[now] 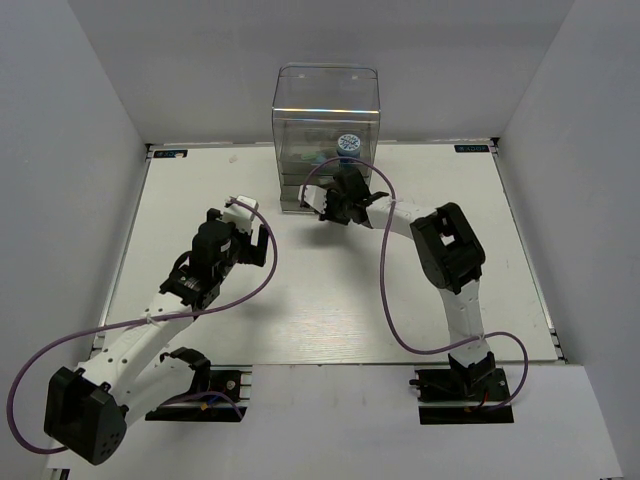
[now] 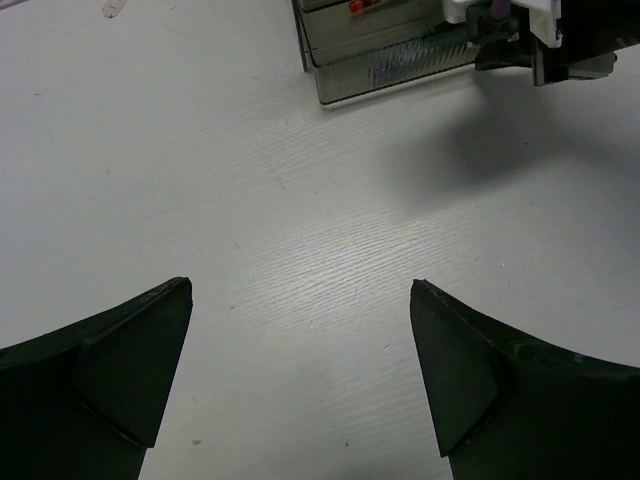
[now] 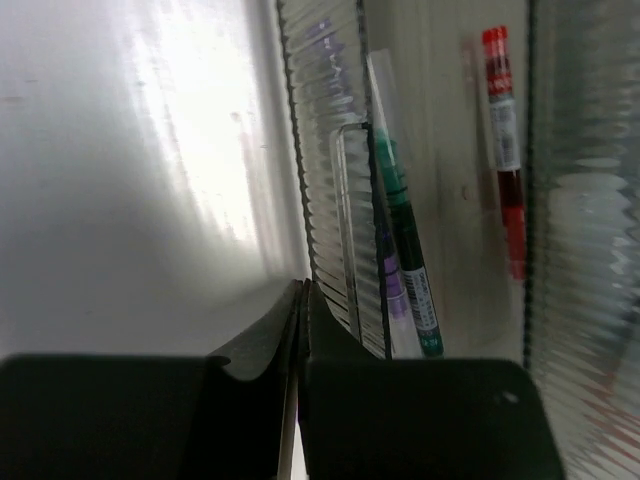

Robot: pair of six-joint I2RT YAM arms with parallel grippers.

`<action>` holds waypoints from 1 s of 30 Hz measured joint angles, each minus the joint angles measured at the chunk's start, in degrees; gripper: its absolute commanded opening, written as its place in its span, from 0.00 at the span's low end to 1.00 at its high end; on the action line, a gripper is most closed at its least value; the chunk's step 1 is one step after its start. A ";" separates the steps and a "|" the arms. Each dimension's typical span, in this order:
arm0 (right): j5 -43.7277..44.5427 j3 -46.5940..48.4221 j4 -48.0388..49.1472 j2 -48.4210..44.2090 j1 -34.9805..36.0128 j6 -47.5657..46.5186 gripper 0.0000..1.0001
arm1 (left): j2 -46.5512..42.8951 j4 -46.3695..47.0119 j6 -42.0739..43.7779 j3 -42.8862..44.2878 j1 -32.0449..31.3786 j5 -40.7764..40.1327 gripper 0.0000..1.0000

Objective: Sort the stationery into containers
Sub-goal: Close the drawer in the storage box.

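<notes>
Right gripper (image 3: 303, 290), pressed together, is probing the drawer organiser (image 1: 327, 110) front-on; a crooked shove could jam the green pen (image 3: 405, 240).

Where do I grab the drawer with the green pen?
Take the clear tab jutting from the ribbed front of the drawer, coming from the near side. It seems the only part a pincer can close around; the rest is flat. The green pen lies just behind it. The right pincer, shut beside it, must open first.
</notes>
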 measured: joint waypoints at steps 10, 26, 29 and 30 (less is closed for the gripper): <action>7.89 2.62 6.27 1.44 -0.55 0.11 0.00 | 1.53 0.20 0.09 -0.02 0.00 1.09 1.00; 8.31 5.07 6.97 4.96 -1.03 -0.26 0.01 | 2.73 0.42 0.09 -0.02 0.00 1.95 1.00; 3.43 -2.99 6.12 -1.05 -1.31 1.92 0.27 | 2.73 0.44 0.09 -0.02 0.00 2.25 1.00; 1.53 -5.84 5.07 -3.76 -1.42 3.34 0.41 | 2.73 0.44 0.09 -0.02 0.00 2.47 1.00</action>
